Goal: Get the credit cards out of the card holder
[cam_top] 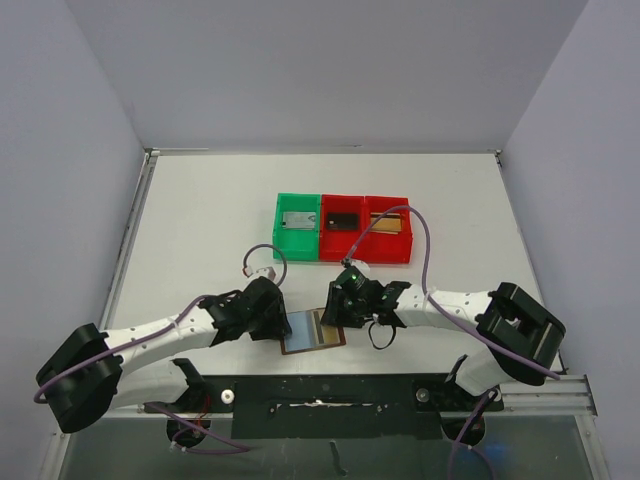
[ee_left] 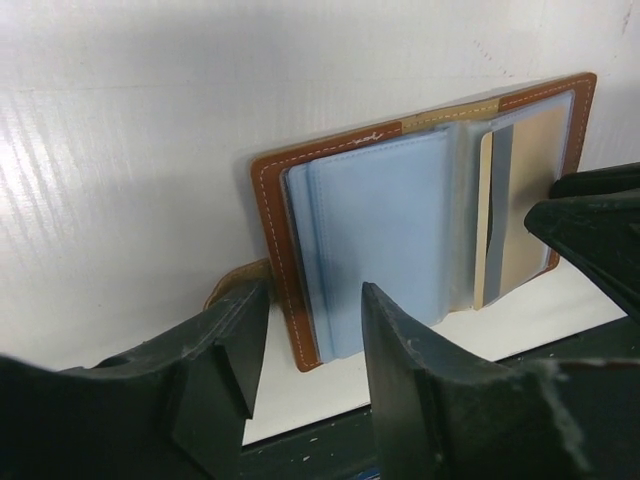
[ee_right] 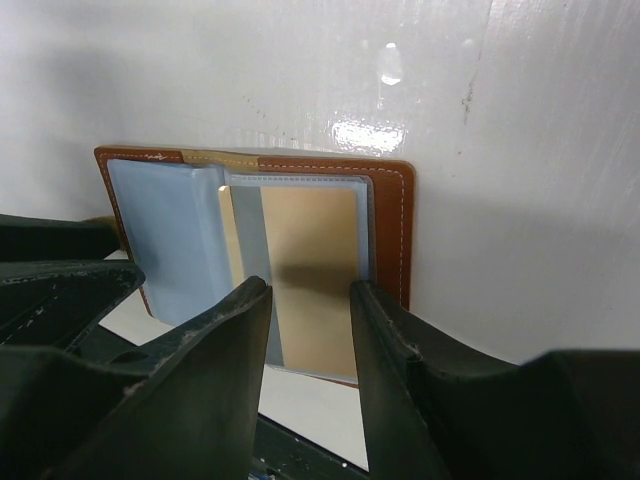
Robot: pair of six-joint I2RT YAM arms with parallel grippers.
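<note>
Flanking the illegibly stamped card holder (ee_left: pixel 380 220), left hand (ee_left: pixel 312 300) and right hand (ee_right: pixel 310 290) both stand parted.

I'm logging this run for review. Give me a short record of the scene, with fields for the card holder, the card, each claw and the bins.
card holder: open, flat on the table, between the claws
gold card: in its right half's clear pocket, not yet out
left claw: open, at the blue-grey half
right claw: open, over the gold card
bins: green bin and two red bins, far side, apart from the holder
</note>
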